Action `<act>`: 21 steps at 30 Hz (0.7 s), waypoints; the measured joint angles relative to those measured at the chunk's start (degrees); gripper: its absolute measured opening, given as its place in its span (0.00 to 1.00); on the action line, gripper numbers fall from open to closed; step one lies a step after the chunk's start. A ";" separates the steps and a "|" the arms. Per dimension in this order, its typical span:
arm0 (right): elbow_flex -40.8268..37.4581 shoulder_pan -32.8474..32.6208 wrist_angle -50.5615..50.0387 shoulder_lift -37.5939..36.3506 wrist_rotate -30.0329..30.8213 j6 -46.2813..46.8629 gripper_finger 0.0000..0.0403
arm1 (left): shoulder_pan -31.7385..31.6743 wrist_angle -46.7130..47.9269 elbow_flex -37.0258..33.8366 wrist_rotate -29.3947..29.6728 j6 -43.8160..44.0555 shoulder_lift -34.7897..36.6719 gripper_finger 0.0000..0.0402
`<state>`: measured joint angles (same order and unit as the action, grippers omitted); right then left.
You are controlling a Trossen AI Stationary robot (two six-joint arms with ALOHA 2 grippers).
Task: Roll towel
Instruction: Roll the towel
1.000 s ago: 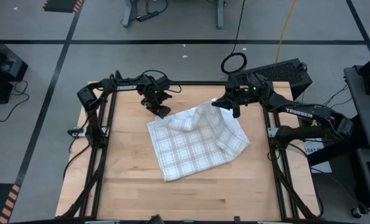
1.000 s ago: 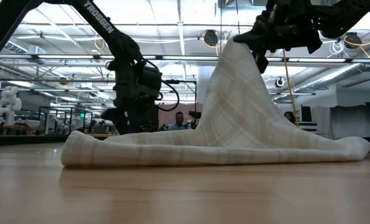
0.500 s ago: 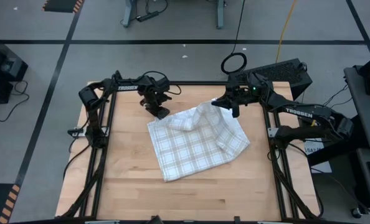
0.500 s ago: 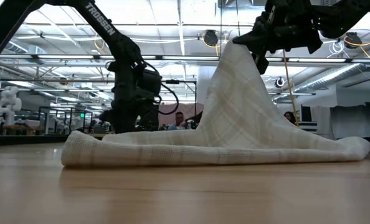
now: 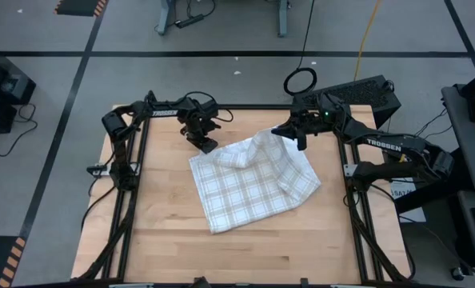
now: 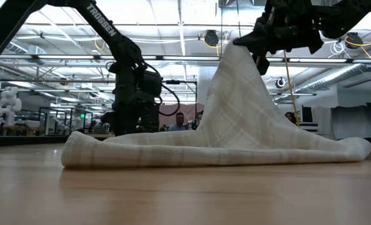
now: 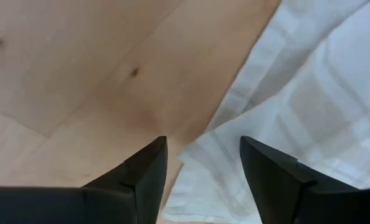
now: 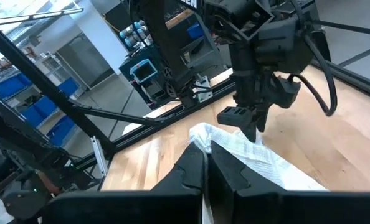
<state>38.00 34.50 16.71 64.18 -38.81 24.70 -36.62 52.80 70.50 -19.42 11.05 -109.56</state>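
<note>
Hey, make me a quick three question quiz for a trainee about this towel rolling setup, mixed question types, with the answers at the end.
1. True or false: the right tool holds one corner of the towel lifted off the table.
2. Multiple choice: the left tool is A) open, low at the towel's far left corner; B) shut on the towel; C) parked off the table.
3. Fill in: in the low view the raised towel forms a ____ shape, peaking at the right tool.

Key: 1 true; 2 A; 3 tent
</note>
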 joint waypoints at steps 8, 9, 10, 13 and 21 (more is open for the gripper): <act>0.02 0.00 -0.21 0.00 0.01 -0.06 0.00 | 0.89 0.17 0.02 1.16 -0.85 -2.00 0.21; 0.02 0.00 -0.25 0.00 0.01 0.01 0.00 | 1.06 0.26 0.05 1.58 -0.80 -2.01 0.16; 0.02 0.00 -0.29 0.00 0.03 0.12 0.00 | 1.14 0.27 0.07 1.66 -0.91 -1.96 0.10; 0.02 0.00 -0.28 0.00 0.03 0.15 0.00 | 1.20 0.83 0.07 1.55 -0.98 -1.31 0.02; 0.02 0.02 -0.45 0.00 0.03 3.32 0.00 | 2.23 4.96 0.04 2.38 1.64 6.46 0.01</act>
<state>38.02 34.52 16.26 64.18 -38.79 28.02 -34.39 57.76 70.54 -17.04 12.69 -103.10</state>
